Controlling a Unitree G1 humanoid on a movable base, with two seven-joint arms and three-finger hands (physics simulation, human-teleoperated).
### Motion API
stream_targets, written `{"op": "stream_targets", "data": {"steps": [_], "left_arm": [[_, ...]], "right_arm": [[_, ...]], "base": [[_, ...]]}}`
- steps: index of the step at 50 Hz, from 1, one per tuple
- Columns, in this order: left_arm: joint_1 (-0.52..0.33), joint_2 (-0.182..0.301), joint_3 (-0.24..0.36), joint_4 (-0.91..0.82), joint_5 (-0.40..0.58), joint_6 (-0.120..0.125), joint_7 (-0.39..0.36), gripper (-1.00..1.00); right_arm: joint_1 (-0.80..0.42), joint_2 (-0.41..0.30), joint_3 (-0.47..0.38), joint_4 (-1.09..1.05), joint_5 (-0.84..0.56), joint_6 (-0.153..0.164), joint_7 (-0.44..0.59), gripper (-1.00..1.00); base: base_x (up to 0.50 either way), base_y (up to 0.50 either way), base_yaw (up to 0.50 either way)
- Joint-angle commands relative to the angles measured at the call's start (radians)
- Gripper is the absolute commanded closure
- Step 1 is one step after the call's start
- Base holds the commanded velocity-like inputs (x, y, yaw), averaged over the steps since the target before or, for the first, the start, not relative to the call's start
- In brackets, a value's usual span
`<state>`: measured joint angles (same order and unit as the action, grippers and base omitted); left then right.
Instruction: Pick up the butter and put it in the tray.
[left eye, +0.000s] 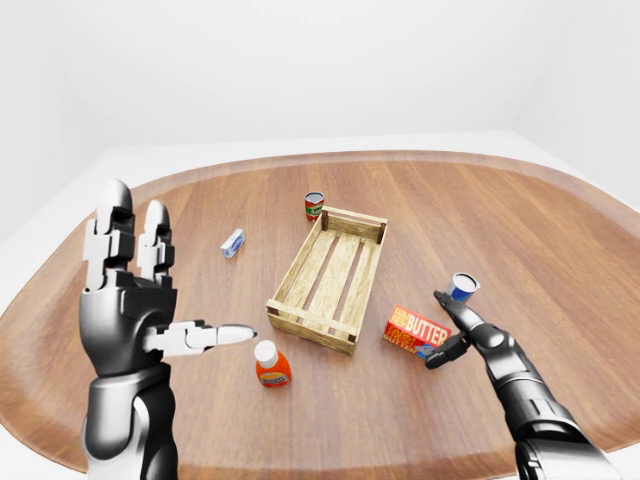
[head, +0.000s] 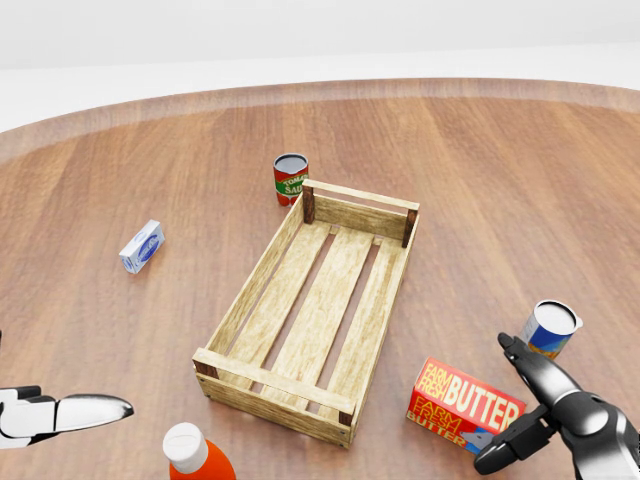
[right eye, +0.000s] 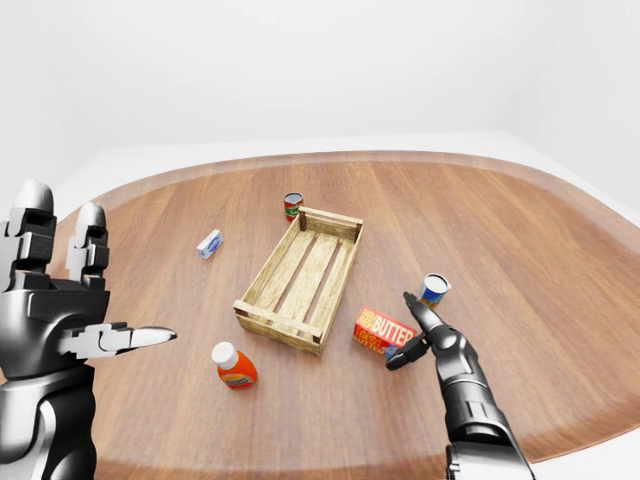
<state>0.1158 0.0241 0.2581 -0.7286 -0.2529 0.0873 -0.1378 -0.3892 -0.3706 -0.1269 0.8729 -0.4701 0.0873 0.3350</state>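
The butter, a red and yellow box, lies flat on the wooden table just right of the tray's near corner in the head view. The tray is an open slatted wooden crate, with nothing inside. My right hand is open at the butter's right end. One finger reaches over the box's upper right corner and the thumb sits below its lower right corner, without closing on it. My left hand is raised at the left, open, with fingers spread and nothing in it.
A blue and white can stands upright just behind my right hand. A red tomato can is at the tray's top end. A small blue and white box lies left of the tray. An orange bottle is at the bottom.
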Motion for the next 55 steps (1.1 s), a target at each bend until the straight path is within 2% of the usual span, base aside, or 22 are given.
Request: {"op": "stream_targets", "data": {"steps": [1,14,28,31,33,35,36,37,55], "left_arm": [[-0.002,0.001,0.002,-0.002,-0.002,0.000,0.002,-1.00],[-0.002,0.001,-0.002,0.001,0.004,0.000,0.002,-1.00],[-0.005,0.002,-0.007,0.019,0.009,0.000,0.004,-1.00],[-0.004,0.002,-0.008,0.019,0.009,0.000,0.003,-1.00],[-0.004,0.002,-0.008,0.020,0.010,0.000,0.003,-1.00],[-0.006,0.002,-0.009,0.025,0.012,0.000,0.003,-1.00],[-0.006,0.002,-0.010,0.025,0.012,0.000,0.004,-1.00],[-0.005,0.002,-0.010,0.026,0.013,0.000,0.003,-1.00],[-0.011,0.006,0.006,0.008,-0.005,0.000,0.007,-1.00]], "right_arm": [[-0.071,-0.012,0.024,0.148,0.014,0.000,-0.027,-1.00],[-0.150,-0.010,0.052,0.346,0.027,0.000,-0.061,-1.00],[-0.211,-0.005,0.066,0.410,0.015,0.000,-0.060,-1.00],[-0.222,-0.008,0.067,0.411,0.008,0.000,-0.056,-0.72],[-0.232,-0.011,0.067,0.413,0.003,0.000,-0.052,-0.68],[-0.237,-0.012,0.067,0.414,0.000,0.000,-0.051,-0.29],[-0.240,-0.012,0.068,0.416,-0.003,0.000,-0.053,0.40],[-0.242,-0.012,0.067,0.416,-0.005,0.000,-0.053,1.00],[-0.243,-0.006,0.066,0.414,-0.012,0.000,-0.051,1.00]], "base": [[0.00,0.00,0.00],[0.00,0.00,0.00],[0.00,0.00,0.00],[0.00,0.00,0.00],[0.00,0.00,0.00],[0.00,0.00,0.00],[0.00,0.00,0.00],[0.00,0.00,0.00],[0.00,0.00,0.00]]}}
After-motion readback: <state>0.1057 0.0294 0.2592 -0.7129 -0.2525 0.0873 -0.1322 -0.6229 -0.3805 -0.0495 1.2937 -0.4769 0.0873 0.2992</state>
